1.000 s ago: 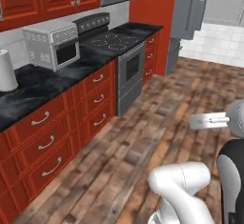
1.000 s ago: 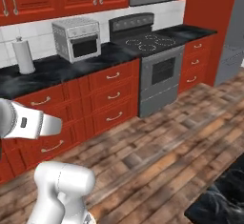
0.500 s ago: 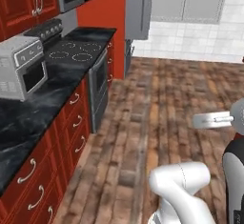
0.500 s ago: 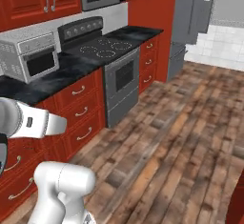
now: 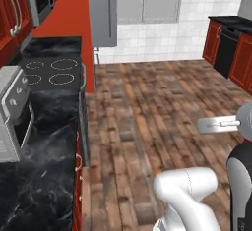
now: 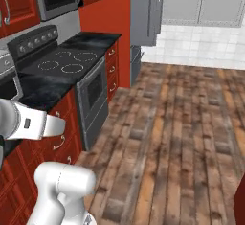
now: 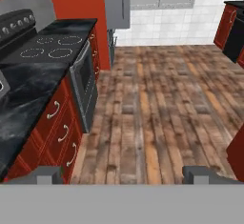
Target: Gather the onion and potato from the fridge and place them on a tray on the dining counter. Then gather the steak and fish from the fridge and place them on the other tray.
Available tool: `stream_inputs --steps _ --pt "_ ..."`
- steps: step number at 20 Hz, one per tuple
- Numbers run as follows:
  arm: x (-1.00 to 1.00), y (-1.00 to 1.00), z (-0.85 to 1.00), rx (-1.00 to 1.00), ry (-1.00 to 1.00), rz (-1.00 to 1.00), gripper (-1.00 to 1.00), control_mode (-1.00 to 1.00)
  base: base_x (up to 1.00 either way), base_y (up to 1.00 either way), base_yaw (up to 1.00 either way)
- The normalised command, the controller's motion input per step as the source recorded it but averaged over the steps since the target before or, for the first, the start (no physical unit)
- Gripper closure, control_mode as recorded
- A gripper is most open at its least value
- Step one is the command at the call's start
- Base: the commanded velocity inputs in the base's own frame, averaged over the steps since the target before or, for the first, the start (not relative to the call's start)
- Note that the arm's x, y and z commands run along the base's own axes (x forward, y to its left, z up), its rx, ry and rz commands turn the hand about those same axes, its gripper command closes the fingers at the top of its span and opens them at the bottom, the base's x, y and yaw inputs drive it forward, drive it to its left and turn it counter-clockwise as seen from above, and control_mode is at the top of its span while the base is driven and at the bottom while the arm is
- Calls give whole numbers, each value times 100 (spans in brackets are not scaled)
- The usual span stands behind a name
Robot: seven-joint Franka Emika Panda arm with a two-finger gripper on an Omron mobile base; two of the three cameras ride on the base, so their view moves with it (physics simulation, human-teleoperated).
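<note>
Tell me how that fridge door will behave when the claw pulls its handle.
The fridge door looks tall and rigid, so it would probably swing stiffly as one panel, not flex. Its long bar handle looks smooth, so the claw may slip along it. It is likely heavy, needing a steady pull.

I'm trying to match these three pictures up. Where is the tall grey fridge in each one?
Left base view: the fridge stands at top centre-left, past the end of the black counter.
Right base view: the fridge is at top centre, right of the red wall panel.
Hand view: the fridge is at the top, left of centre.
Shared landmark: the stove with four ring burners, on the near side of the fridge.
</note>
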Motion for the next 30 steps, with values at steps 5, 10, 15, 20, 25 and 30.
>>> stream_inputs --steps 5,10,15,20,25,30 --pt "0 0 0 0 0 0 -100 100 100 25 -21" --pt "0 0 0 0 0 0 -100 100 100 0 -2" --pt "0 0 0 0 0 0 -100 100 100 0 0" --pt "0 0 0 0 0 0 -100 100 100 -36 -2" --pt "0 0 0 0 0 0 -100 100 100 -66 -4" --pt "0 0 0 0 0 0 -100 100 100 -64 -4"
